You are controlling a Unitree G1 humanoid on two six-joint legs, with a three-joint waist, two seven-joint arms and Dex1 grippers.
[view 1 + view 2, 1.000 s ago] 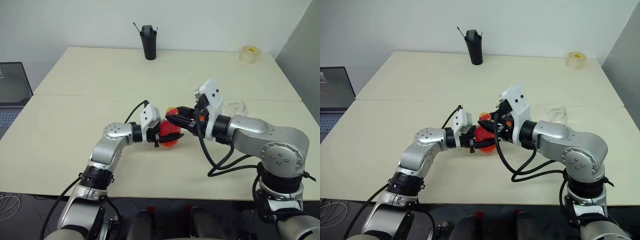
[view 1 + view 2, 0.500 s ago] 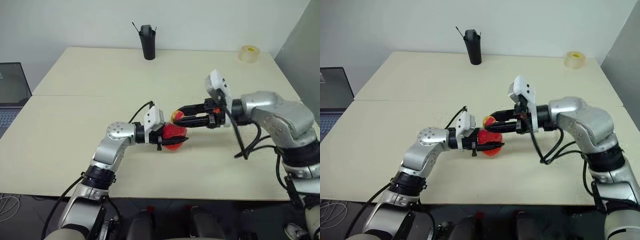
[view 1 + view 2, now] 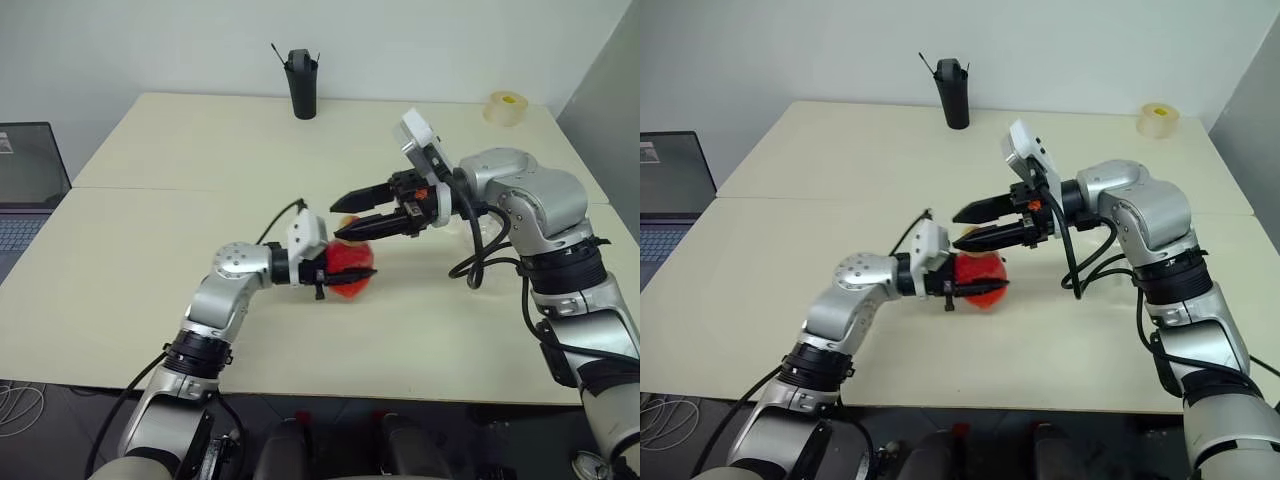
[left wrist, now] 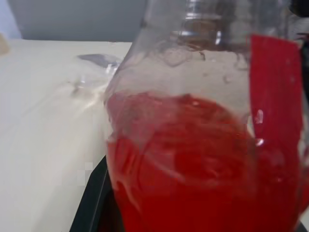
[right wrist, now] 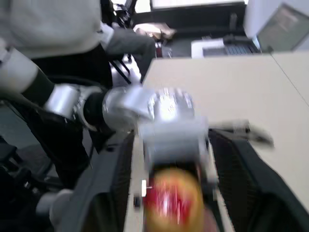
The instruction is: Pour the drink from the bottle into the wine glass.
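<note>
The bottle [image 3: 347, 272], clear plastic and holding the red drink [image 4: 183, 159], stands on the table near its middle with my left gripper [image 3: 338, 275] shut around its round body. Its yellowish cap [image 5: 173, 203] is on the neck. My right gripper [image 3: 337, 219] hovers just above and behind the cap, open, with its two black fingers spread and nothing between them. The wine glass [image 3: 484, 228] stands to the right, largely hidden behind my right forearm and its cable.
A black pen holder [image 3: 303, 85] stands at the table's far edge and a tape roll [image 3: 503, 105] at the far right corner. A laptop [image 3: 25, 190] sits off the left side. A person in grey [image 5: 58, 24] shows on my side of the table.
My right gripper was shut at the bottle's cap; it has since lifted a little and opened, and its elbow has swung up and outward. My left gripper keeps hold of the bottle.
</note>
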